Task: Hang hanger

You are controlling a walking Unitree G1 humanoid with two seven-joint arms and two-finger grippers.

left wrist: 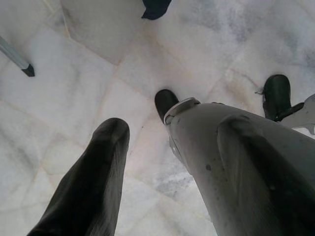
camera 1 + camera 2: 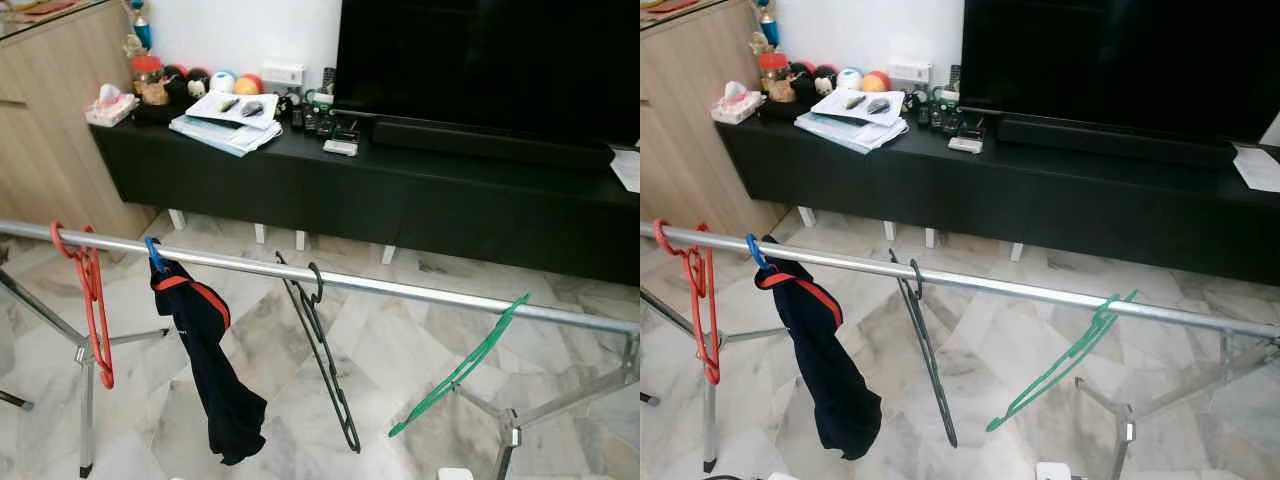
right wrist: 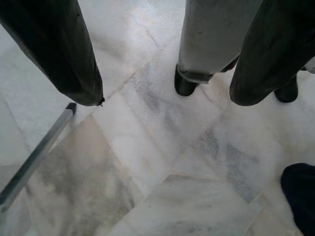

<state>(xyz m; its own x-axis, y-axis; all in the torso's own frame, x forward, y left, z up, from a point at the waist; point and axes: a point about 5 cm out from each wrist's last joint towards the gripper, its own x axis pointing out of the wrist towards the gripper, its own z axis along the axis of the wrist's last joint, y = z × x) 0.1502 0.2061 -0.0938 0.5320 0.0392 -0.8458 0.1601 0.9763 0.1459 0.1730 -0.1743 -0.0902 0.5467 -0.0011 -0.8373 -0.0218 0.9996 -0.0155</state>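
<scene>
— What's closest?

— My left jaws (image 1: pixel 147 162), spread and empty over the pale marble floor (image 1: pixel 74 98); my right jaws (image 3: pixel 162 64) likewise.

— And the hanger?

— The thin black plastic hanger (image 2: pixel 325 360) hooks the silver steel rail (image 2: pixel 420 290), tilted. Light, springy, slippery, I judge; I'd grip beneath the hook.

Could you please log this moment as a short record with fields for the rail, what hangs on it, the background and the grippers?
rail: metal rail crossing the view, on metal legs
on rail, robot's left to right: red hanger; blue hanger carrying a dark garment; black hanger; green hanger
background: black TV bench with papers
floor: marble tiles
left gripper: open, pointing at the floor
right gripper: open, pointing at the floor
</scene>
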